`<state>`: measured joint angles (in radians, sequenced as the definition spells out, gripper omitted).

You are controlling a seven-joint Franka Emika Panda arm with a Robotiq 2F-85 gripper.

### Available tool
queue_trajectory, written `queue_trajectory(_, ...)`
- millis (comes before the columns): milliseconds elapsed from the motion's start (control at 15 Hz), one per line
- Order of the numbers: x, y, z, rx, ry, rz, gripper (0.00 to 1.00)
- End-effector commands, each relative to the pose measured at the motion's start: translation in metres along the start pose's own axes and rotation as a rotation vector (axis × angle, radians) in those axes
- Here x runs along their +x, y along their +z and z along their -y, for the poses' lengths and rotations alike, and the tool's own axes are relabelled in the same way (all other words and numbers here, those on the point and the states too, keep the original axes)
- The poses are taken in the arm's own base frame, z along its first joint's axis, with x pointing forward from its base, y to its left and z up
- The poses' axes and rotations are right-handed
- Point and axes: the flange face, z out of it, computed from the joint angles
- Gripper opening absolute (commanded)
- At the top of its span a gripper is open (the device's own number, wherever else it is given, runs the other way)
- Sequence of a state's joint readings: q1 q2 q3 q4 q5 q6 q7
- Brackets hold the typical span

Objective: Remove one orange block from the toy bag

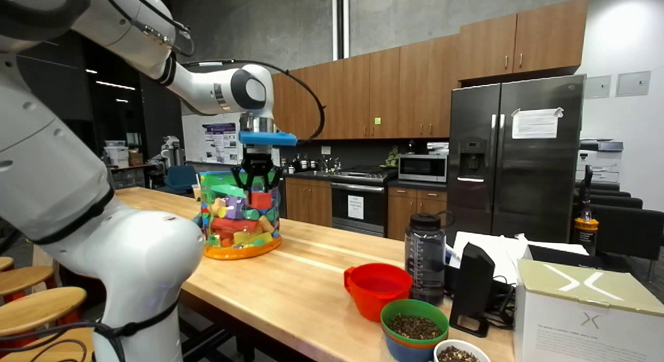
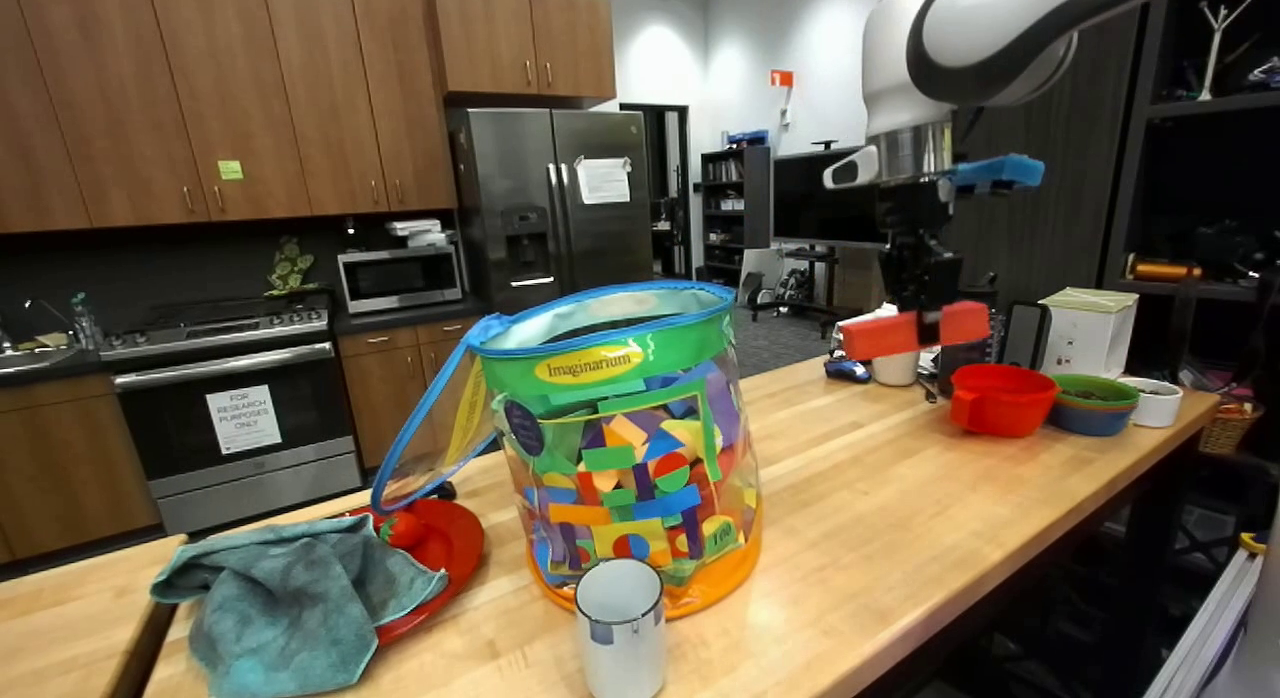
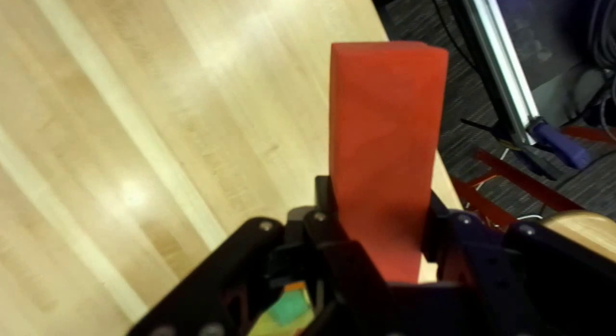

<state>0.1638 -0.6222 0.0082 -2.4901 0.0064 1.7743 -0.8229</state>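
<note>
One orange block (image 3: 382, 134), long and almost red, is clamped in the gripper (image 2: 928, 330), which holds it near its middle so both ends jut out. It hangs in the air outside the toy bag (image 2: 690, 340), above the bench (image 2: 830, 508). In the wrist view it overlaps the long edge on the robot's side, with floor (image 3: 459, 105) and a stool (image 3: 584, 227) beyond. Toward the corner where that edge meets the short end stand a red bowl (image 2: 1010, 413) and some stacked bowls (image 2: 1092, 418).

The removal itself looks done; probably only setting the block down is left. To do that well, it should first be carried inward from the long edge, where a slip could drop it to the floor, then lowered straight onto bare wood between the bag and the red bowl. The gripper should let go only after contact.

The block's height over the wood is hard to judge. In an exterior view the block (image 1: 260, 200) lines up with the bag, masking the gap. Dark gripper parts blur together low in the wrist view. A printed panel (image 2: 625, 498) covers much of the bag's see-through wall, and a white cup (image 2: 620, 643) hides part of its base. The bench's nearest corners are cut off in both exterior views.
</note>
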Motion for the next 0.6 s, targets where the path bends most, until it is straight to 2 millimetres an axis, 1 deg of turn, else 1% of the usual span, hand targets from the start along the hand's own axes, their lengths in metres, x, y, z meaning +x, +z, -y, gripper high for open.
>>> queue_trajectory(0, -0.008, 0.055, 0.042, 0.089, -0.020, -0.025, 0.16)
queue_trajectory(133, -0.004, 0.085, 0.062, 0.144, -0.046, -0.020, 0.16)
queue_trajectory(267, 0.000, 0.105, 0.076, 0.173, -0.068, -0.016, 0.16)
queue_trajectory(333, 0.003, 0.113, 0.079, 0.162, -0.082, -0.011, 0.16)
queue_trajectory(400, 0.014, 0.105, 0.073, 0.144, -0.096, -0.004, 0.16)
queue_trajectory(467, 0.015, 0.108, 0.072, 0.104, -0.108, -0.004, 0.16)
queue_trajectory(533, 0.018, 0.106, 0.068, 0.058, -0.122, -0.007, 0.16)
